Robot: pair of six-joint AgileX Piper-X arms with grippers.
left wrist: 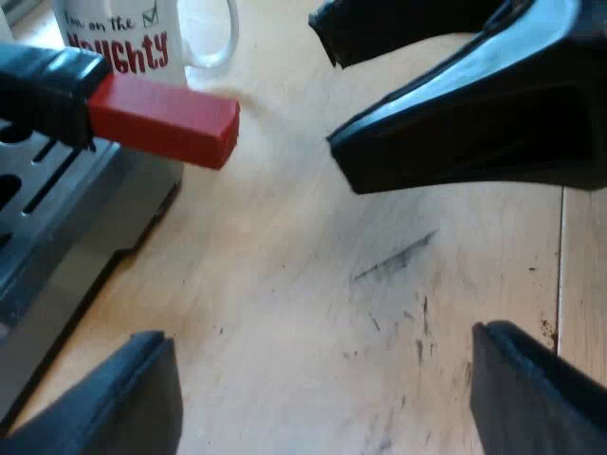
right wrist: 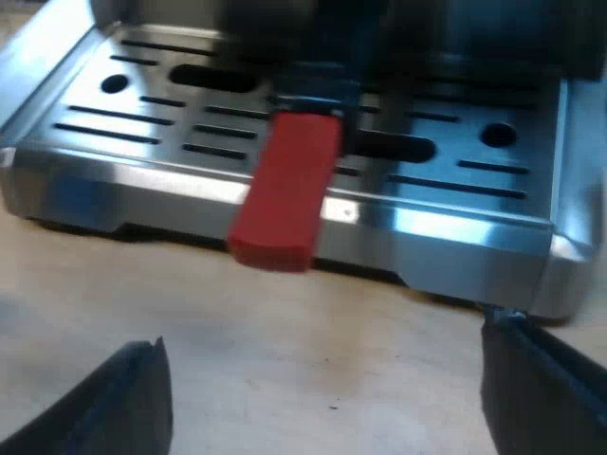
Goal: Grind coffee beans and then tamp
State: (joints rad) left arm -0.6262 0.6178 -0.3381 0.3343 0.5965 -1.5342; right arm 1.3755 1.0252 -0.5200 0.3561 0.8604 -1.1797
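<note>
The holder's dark handle with its red end [left wrist: 163, 120] sticks out from the espresso machine's front, over the slotted drip tray [left wrist: 47, 209]. My left gripper [left wrist: 321, 384] hangs open above the wooden table, short of the red end, with nothing between its fingers. The right gripper [left wrist: 329, 90] hovers just beyond, close to the red end. In the right wrist view the red end [right wrist: 283, 194] points towards me over the drip tray [right wrist: 446, 223]. My right gripper [right wrist: 322, 384] is open and a little short of it, touching nothing.
A white mug [left wrist: 142, 38] with red and black lettering stands on the table beside the machine, past the handle. The wooden tabletop [left wrist: 313, 275] carries dark scuff marks. The drip tray's metal rim [right wrist: 123, 185] stands slightly above the table.
</note>
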